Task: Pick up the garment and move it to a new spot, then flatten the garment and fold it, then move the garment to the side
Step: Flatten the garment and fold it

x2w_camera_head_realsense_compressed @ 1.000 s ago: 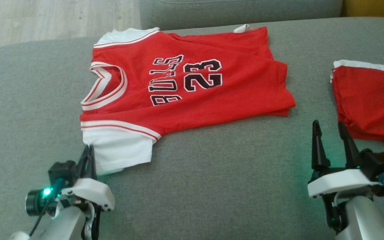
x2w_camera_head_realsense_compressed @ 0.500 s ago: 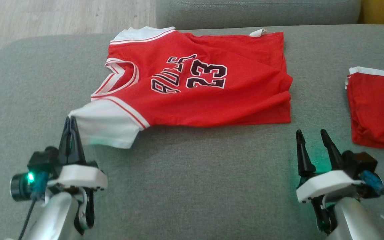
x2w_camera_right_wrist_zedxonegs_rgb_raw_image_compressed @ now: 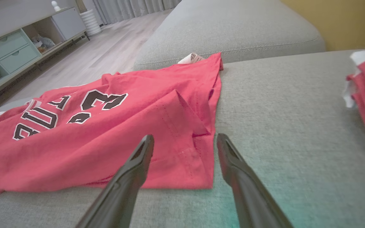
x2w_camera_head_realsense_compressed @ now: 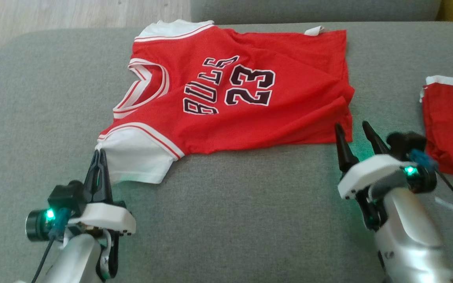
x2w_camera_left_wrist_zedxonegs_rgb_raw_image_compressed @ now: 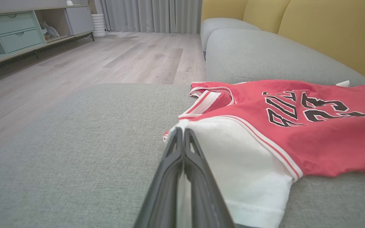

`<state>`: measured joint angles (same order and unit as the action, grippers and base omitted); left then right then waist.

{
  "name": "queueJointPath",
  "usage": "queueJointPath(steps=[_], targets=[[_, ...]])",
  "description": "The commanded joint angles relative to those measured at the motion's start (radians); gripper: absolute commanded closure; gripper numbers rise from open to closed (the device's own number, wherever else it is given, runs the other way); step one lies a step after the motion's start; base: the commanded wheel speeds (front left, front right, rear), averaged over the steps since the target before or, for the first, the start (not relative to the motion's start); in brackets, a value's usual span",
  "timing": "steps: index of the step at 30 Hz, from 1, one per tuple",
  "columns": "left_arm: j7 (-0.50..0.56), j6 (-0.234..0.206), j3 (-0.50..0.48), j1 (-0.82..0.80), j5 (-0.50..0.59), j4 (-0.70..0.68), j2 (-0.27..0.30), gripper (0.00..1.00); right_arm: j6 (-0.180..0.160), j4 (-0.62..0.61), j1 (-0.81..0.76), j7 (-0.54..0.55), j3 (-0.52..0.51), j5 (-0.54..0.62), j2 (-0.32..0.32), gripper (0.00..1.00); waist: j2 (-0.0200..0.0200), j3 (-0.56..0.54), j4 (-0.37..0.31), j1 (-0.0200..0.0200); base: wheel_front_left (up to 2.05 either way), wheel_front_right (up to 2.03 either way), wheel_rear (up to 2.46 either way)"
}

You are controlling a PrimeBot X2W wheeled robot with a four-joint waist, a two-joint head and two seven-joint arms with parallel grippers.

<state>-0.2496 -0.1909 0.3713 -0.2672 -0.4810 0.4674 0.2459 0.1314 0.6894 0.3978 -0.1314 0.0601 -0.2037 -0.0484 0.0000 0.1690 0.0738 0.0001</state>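
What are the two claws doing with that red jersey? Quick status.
Left gripper shut on jersey, at white sleeve. Right gripper open, empty, at hem corner. Jersey rumpled on sofa cushion. Other red garment apart, nothing blocking.

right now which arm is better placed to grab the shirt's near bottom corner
Right: the right pincer, open, sits by the near bottom corner of the shirt; the left pincer is shut on the white sleeve.
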Motion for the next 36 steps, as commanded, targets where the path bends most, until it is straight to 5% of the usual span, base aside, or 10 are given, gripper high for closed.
queueJointPath(steps=[1,17,19,20,22,36], targets=[[-0.012,0.007,-0.027,-0.057,0.014,-0.015,0.015,1.00,-0.001,0.013,0.064,0.008,0.041,-0.002,-0.002,0.00,0.0000,0.010,0.008,-0.0001,0.00,0.00,0.00],[-0.012,0.028,-0.033,-0.077,0.024,0.009,0.000,1.00,-0.001,0.219,0.198,0.013,0.086,0.019,-0.002,0.00,0.0000,0.028,0.020,-0.0001,0.00,0.00,0.00],[-0.012,0.028,-0.035,-0.076,0.026,0.011,-0.001,1.00,-0.001,0.229,0.201,0.010,0.103,0.007,-0.002,0.17,0.0000,0.025,0.017,-0.0001,0.00,0.00,0.00],[-0.012,0.028,-0.036,-0.076,0.028,0.012,-0.001,1.00,-0.001,0.233,0.203,0.008,0.111,0.002,-0.002,0.56,0.0000,0.023,0.015,-0.0001,0.00,0.00,0.00],[-0.012,0.028,-0.038,-0.074,0.030,0.013,-0.001,1.00,-0.001,0.240,0.205,0.002,0.123,-0.007,-0.002,1.00,0.0000,0.019,0.011,-0.0001,0.00,0.00,0.00],[-0.012,0.027,-0.060,-0.048,0.039,-0.003,0.007,1.00,-0.001,0.149,0.147,-0.088,0.134,0.001,-0.002,1.00,0.0000,-0.051,-0.026,-0.0001,0.00,0.00,0.00]])
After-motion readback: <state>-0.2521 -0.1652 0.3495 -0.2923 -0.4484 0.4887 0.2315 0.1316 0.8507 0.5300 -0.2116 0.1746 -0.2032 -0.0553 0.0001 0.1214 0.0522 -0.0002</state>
